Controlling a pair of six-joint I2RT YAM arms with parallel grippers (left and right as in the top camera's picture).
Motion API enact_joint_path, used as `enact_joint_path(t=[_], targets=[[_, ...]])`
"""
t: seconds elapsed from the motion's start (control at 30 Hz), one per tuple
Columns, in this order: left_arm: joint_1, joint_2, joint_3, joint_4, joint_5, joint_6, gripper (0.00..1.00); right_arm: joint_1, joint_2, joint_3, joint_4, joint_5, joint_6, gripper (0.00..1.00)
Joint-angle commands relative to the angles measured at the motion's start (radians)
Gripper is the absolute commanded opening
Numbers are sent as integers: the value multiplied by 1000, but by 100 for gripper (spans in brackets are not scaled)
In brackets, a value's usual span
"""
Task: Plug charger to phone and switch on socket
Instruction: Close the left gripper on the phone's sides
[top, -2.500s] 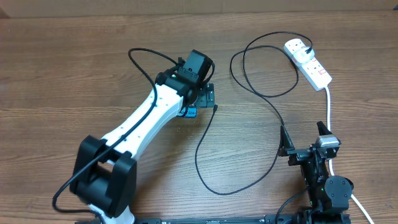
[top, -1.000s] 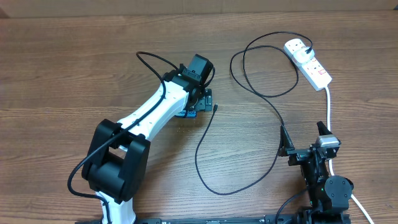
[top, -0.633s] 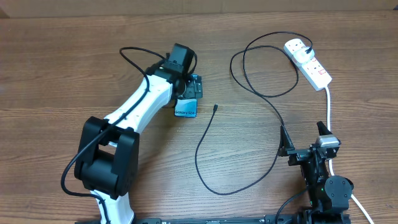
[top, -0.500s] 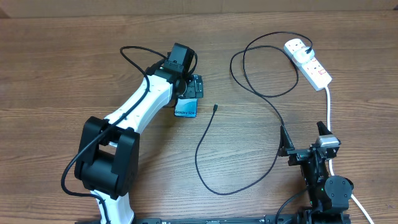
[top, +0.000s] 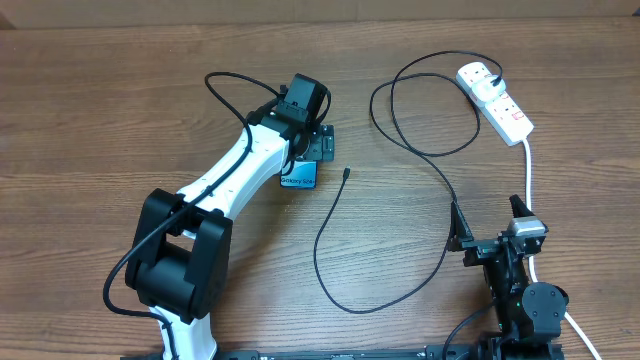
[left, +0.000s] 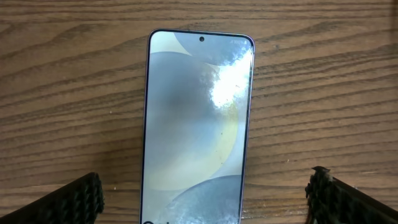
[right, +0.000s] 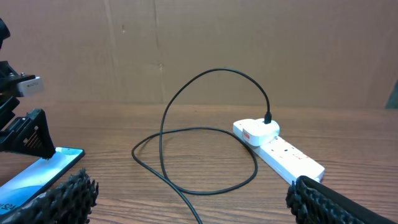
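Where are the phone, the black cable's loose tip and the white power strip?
phone (left: 196, 124): left wrist view, middle of its screen.
charger tip (top: 345, 173): overhead view, the small connector end.
socket (top: 510, 112): overhead view, its white body near the red marks.

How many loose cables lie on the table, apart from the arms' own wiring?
2. The black charger cable loops from beside the phone up to the socket; the thick white cord runs from the socket toward the near edge.
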Motion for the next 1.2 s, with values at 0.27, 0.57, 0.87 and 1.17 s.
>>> enact_joint_path(t=[0.27, 0.57, 0.87, 1.17], targets=[[-3, 16, 18, 4, -39, -19, 100, -2, -11, -10, 4, 10, -2, 100], [-3, 16, 13, 8, -42, -36, 100, -2, -11, -10, 4, 10, -2, 100], [-1, 16, 13, 39, -41, -41, 100, -2, -11, -10, 4, 10, -2, 100], [2, 16, 13, 93, -42, -34, 100, -2, -11, -10, 4, 10, -2, 100]])
